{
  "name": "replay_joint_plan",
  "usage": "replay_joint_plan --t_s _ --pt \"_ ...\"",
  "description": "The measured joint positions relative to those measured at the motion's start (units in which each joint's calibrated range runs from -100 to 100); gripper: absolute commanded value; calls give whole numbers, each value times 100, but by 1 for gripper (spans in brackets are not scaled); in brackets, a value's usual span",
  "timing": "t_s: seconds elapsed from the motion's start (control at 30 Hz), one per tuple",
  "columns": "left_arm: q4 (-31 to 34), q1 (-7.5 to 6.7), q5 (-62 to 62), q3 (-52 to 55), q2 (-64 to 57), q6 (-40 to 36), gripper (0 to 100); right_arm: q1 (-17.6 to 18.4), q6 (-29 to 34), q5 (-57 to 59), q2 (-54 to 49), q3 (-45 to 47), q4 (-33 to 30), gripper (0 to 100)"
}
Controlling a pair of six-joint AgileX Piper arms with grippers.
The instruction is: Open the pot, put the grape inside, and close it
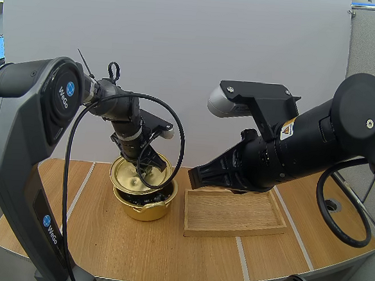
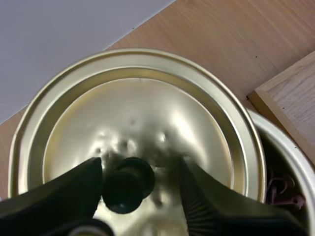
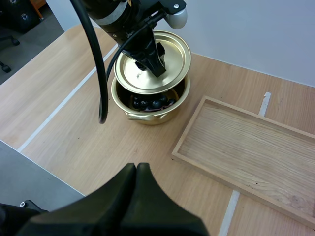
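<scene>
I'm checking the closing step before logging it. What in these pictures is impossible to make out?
1. The grapes: mostly hidden under the lid in the high and right wrist views; the left wrist view shows a sliver.
2. Whether the lid's far edge rests on the pot: covered by the lid and the left gripper.
3. The tray, far edge: behind the right arm in the high view.

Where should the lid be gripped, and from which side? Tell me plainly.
Grip the black knob at the middle of the lid, coming from above with one jaw on each side. The lid is a wide, shallow dome with a thin rim, tilted over the pot, so the raised knob is likely the only part to pinch. The left end effector straddles it.
</scene>
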Motion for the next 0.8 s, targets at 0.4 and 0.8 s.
replay_joint_plan --t_s 0.4,0.8 --pt "0 0 164 0 -859 -61 100 0 0 0 0 0 0 0" --pt "-4 0 1475 -483 -2712 -13 100 0 0 0 0 0 0 0"
